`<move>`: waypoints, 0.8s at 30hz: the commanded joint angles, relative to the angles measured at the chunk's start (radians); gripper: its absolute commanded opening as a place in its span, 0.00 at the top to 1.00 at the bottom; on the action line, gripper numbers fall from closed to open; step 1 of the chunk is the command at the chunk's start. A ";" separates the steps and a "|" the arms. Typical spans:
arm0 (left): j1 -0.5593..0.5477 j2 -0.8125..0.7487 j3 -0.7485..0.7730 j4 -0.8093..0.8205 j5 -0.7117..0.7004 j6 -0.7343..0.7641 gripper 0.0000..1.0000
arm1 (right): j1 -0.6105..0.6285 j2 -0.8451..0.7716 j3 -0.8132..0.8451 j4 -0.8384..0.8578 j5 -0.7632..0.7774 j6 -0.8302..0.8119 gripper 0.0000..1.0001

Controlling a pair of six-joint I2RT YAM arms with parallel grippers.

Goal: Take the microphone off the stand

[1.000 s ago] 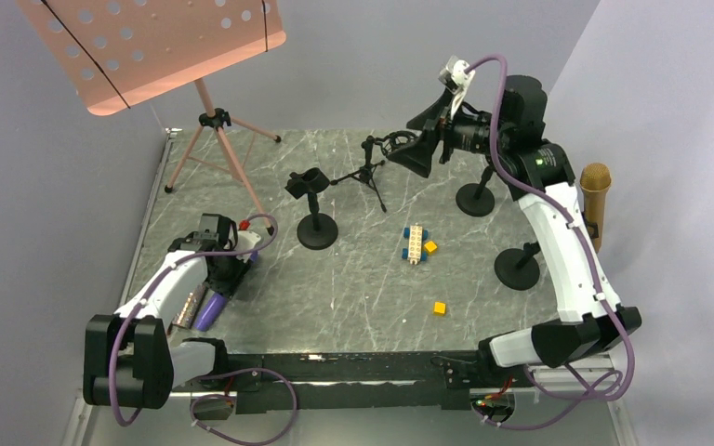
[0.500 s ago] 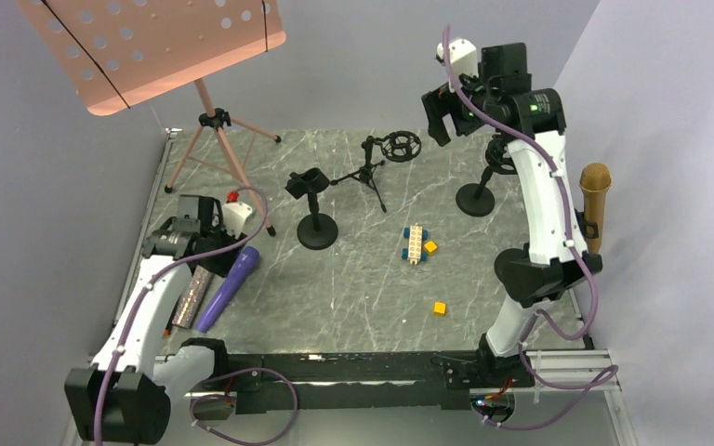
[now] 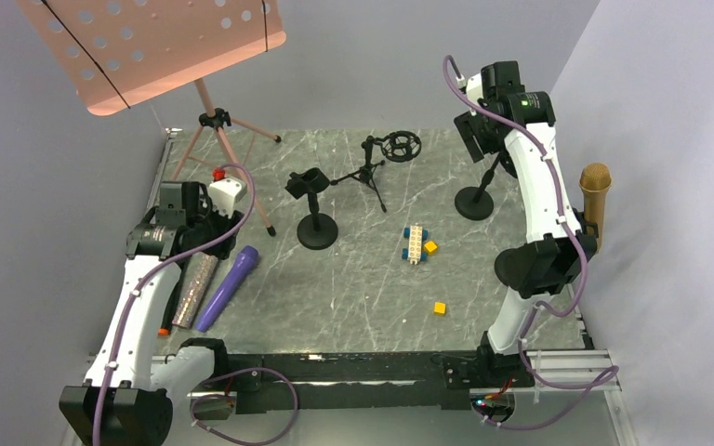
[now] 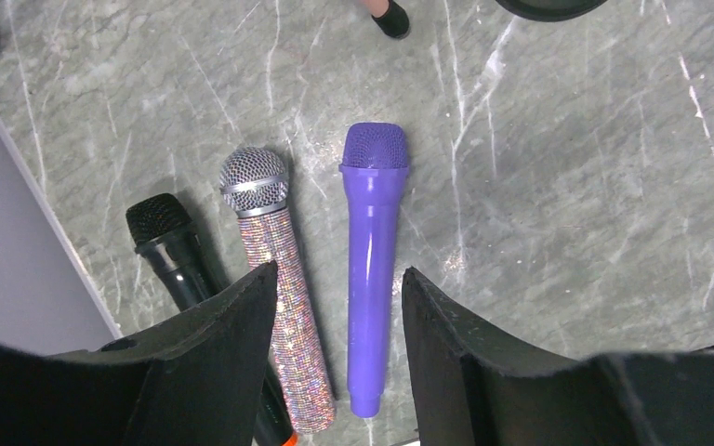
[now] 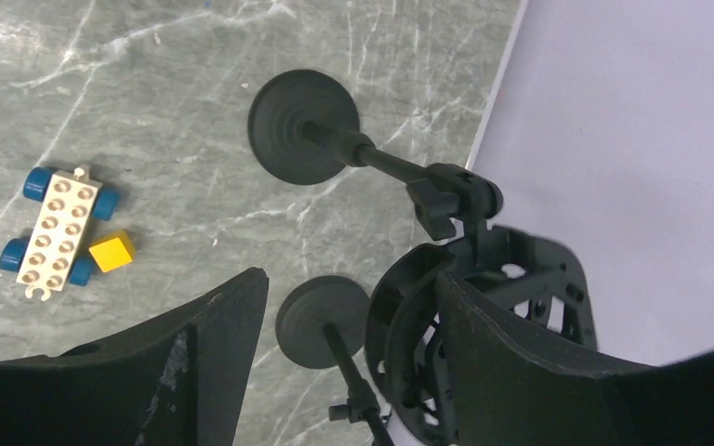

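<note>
Right gripper (image 5: 351, 286): jaws apart, nothing clamped, raised over the far stand (image 3: 475, 199). A black shock mount (image 5: 409, 325) lies just beside its right finger; contact cannot be told. Left gripper (image 4: 339, 274): jaws apart, empty, above the purple microphone (image 4: 372, 269), glitter microphone (image 4: 274, 288) and black microphone (image 4: 172, 251), which lie side by side on the table (image 4: 567, 186). Task item: gold microphone (image 3: 595, 190), upright at the table's right edge, well apart from both grippers and apparently seated in the near stand (image 3: 518, 269). Hazards, as judged: the right gripper closing on the shock mount instead of the microphone; a sideways pull tipping the light round-based stand; the forearm knocking the gold microphone, which it passes closely. Obscured: the right arm hides the holder and lower body of the gold microphone, and neither wrist view shows it. The body of the black microphone is partly hidden by the left fingers.
</note>
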 commanded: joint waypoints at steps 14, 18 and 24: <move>0.013 -0.021 0.044 -0.006 0.104 -0.039 0.45 | -0.014 -0.146 0.001 0.084 -0.040 -0.016 0.27; 0.013 -0.012 0.068 -0.014 0.116 -0.041 0.45 | -0.024 -0.123 0.017 0.026 0.046 -0.005 0.29; 0.014 -0.010 0.083 -0.018 0.128 -0.043 0.45 | -0.077 -0.097 -0.018 -0.048 0.050 0.016 0.37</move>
